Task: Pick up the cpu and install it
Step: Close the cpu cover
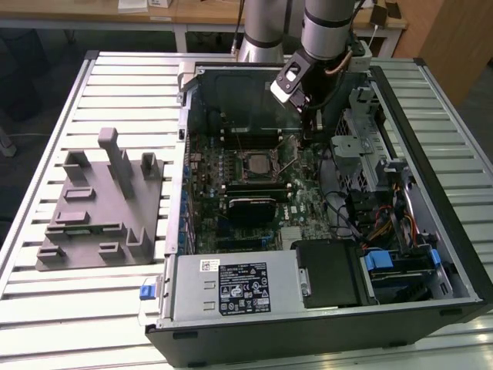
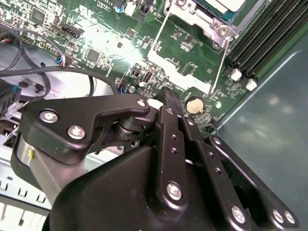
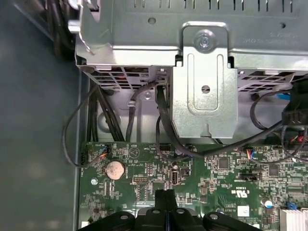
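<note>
Jaws together over mobo [image 3: 221,178] nr coin cell [image 3: 115,169]; cpu [image 2: 226,4] at socket [image 2: 211,21], mostly out of frame.

A table [image 1: 77,308] of pale metal slats carries two things: a grey plastic block [image 1: 96,208] with several upright posts, toward the exterior view's left, and an open computer case [image 1: 308,335], lying on its side just beside the block, toward the exterior view's right.
</note>
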